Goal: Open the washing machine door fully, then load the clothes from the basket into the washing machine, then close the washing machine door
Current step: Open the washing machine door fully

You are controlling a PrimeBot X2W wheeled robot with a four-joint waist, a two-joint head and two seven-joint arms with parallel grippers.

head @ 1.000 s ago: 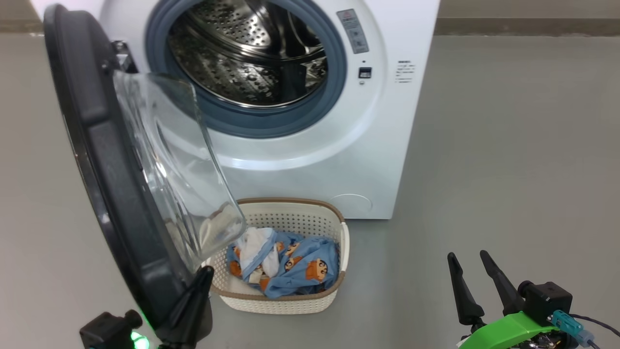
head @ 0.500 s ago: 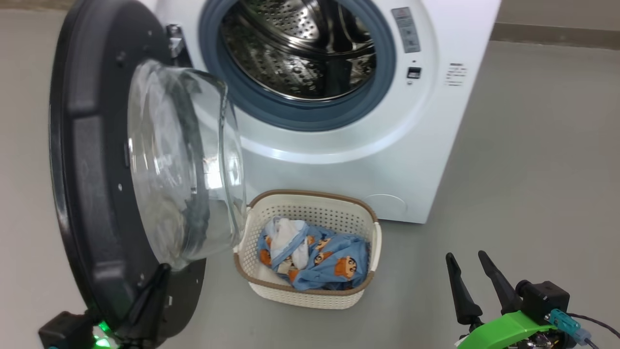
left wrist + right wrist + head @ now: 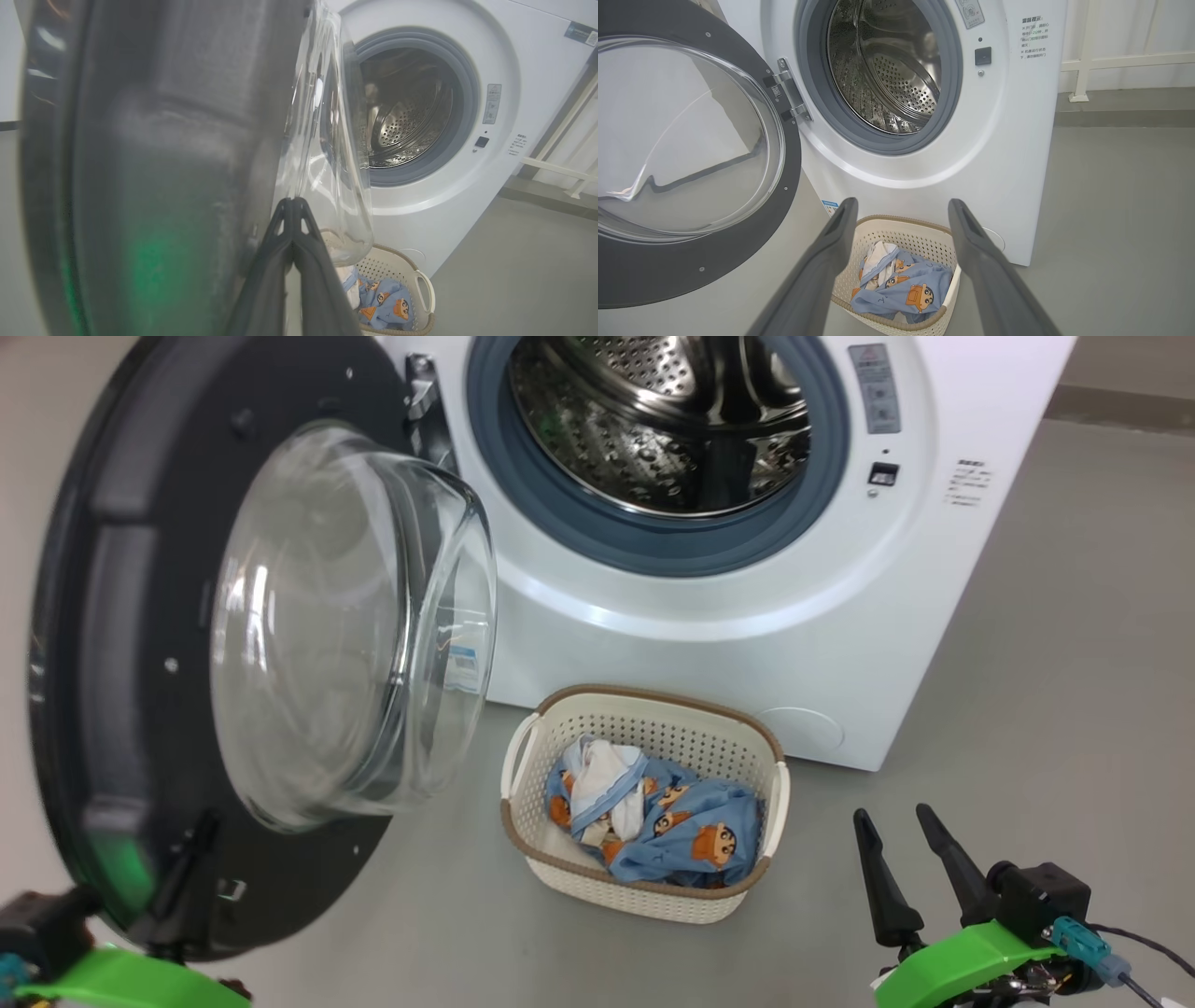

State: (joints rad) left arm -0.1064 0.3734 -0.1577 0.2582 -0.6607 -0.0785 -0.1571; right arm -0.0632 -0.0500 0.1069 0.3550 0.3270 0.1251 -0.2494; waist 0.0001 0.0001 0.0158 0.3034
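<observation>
The washing machine (image 3: 709, 644) shows smooth, glossy white panels. Its drum (image 3: 653, 420) is bright perforated steel, ringed by a matt grey-blue rubber seal (image 3: 644, 546). The washing machine door (image 3: 103, 616) pairs dark, dull-sheened plastic with a clear, reflective glass bowl (image 3: 327, 616). The basket (image 3: 644, 891) is cream perforated plastic with a brown woven-look rim. The clothes (image 3: 709, 840) are soft printed cloth. The grey floor (image 3: 1074, 663) looks smooth and matt.

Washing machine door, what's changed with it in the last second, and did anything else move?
The washing machine door has swung wider open, with the shut left gripper against its lower inner side, apparently pushing it. The head camera turned too, so the whole picture shifted. The right gripper stayed open and empty, and the clothes stayed in the basket in front of the washing machine.
</observation>
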